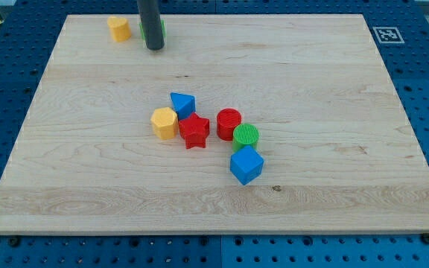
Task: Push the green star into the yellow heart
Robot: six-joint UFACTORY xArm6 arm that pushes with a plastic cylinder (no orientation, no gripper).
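Note:
The yellow heart [119, 28] lies near the view's top left corner of the wooden board [311, 89]. The green star [161, 30] is just right of it, mostly hidden behind my dark rod; only a thin green edge shows. My tip [154, 48] rests on the board right at the green star's front, a short way right of the yellow heart. A small gap separates the heart from the rod.
A cluster sits mid-board: a yellow hexagon block [164, 122], a blue triangle [182, 103], a red star [194, 131], a red cylinder [229, 123], a green cylinder [246, 137] and a blue cube [246, 164]. A marker tag [387, 34] is at the top right.

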